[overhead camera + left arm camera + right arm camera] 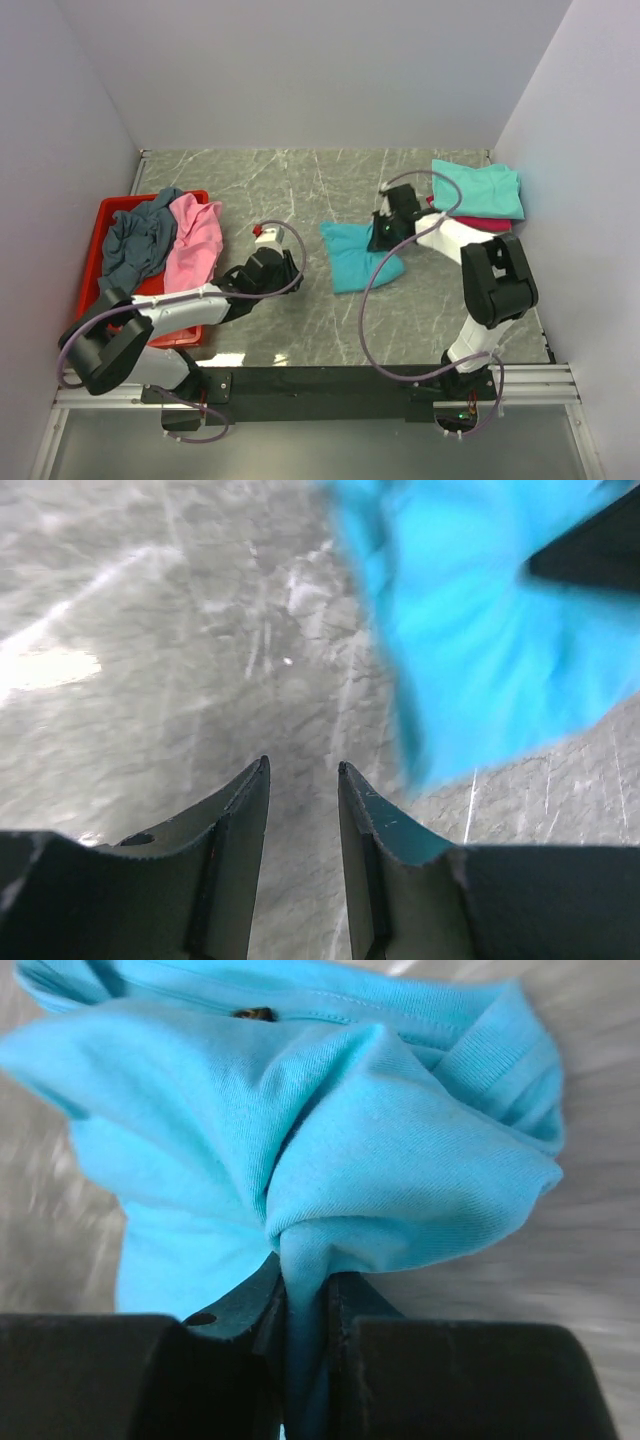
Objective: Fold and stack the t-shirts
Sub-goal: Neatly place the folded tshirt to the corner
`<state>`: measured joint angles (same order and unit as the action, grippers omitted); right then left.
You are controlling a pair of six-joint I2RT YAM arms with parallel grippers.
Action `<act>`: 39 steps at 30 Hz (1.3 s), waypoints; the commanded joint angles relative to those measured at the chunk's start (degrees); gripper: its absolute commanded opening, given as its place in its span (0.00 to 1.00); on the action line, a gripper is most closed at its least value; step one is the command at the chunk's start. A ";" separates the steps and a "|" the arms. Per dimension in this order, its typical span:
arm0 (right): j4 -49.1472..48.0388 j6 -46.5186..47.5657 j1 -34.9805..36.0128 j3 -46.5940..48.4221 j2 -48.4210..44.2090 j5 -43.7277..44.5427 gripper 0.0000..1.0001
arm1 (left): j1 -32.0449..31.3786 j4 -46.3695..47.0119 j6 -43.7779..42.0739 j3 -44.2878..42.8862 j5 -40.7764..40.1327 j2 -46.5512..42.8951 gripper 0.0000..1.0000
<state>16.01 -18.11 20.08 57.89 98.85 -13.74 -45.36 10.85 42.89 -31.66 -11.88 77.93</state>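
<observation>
A bright turquoise t-shirt [357, 257] lies bunched on the marble table in the middle. My right gripper [381, 232] is shut on a fold of this turquoise shirt [330, 1150], the cloth pinched between its fingers [345, 1305]. Off to the shirt's left, my left gripper [268, 240] hovers over bare table; its jaws stand apart with nothing between them [303, 770], and the turquoise shirt [480, 630] shows ahead to its right. A folded mint-green t-shirt [480, 188] rests on a crimson one [487, 223] at the back right. Pink [195, 245] and slate-grey [140, 240] t-shirts sit in the tray.
A red plastic tray [95, 250] stands at the left, against the wall. White walls close in the table on three sides. The arms' black base rail [320, 385] runs along the near edge.
</observation>
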 commanded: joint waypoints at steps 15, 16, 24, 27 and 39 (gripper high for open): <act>22.39 16.96 -19.80 40.62 10.74 5.83 0.00 | 3.70 0.66 -1.23 5.12 1.68 2.04 0.40; 23.09 17.31 -19.90 42.20 11.53 5.57 0.00 | 3.79 0.66 -1.23 4.94 1.94 2.57 0.40; 27.23 17.32 -28.06 55.04 15.85 1.44 0.00 | 4.23 1.72 -1.32 3.27 3.44 7.75 0.40; 27.58 16.79 -30.00 57.42 16.11 0.21 0.00 | 4.14 1.89 -1.06 2.83 4.06 9.08 0.39; 26.79 15.82 -35.81 59.18 17.25 -2.00 0.00 | 4.14 1.19 0.09 3.18 4.50 8.47 0.39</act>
<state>43.86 -2.09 -14.61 115.07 115.68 -14.57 -41.25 18.00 42.81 -29.41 -8.86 85.71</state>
